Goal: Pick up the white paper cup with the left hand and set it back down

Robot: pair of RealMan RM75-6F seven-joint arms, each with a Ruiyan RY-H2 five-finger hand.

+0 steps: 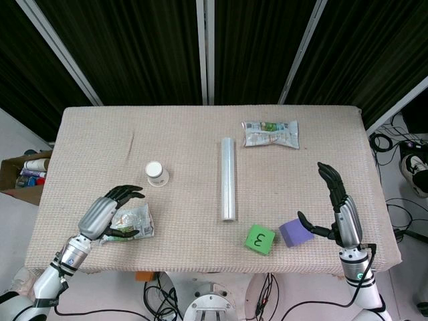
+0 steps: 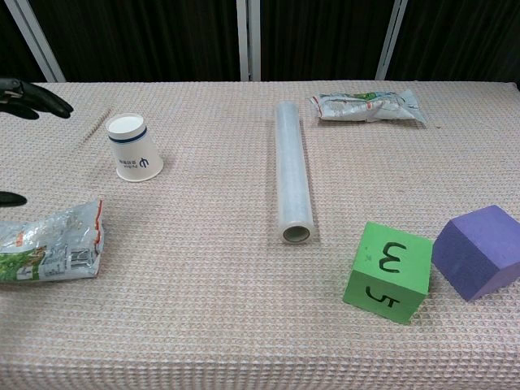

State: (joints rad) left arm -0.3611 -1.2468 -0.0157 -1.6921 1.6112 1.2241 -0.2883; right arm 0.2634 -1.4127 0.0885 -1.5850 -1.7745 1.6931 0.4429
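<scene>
1. Right now my left hand (image 1: 107, 212) hovers with fingers spread, holding nothing, above the crumpled green packet (image 1: 131, 222), since the grasp hasn't begun.
2. My target, the white paper cup (image 1: 156, 173), stands upside down, apart, further up the table (image 1: 100, 140).
3. My right hand (image 1: 338, 207) waits with fingers apart, empty, beside the purple block (image 1: 295, 233), clear of the job.

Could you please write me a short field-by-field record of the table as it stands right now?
cup: white paper cup, upside down, untouched
left hand: left hand open, above a crumpled snack bag, short of the cup
right hand: right hand open, beside the purple block
centre: clear film roll
front right: green cube
</scene>
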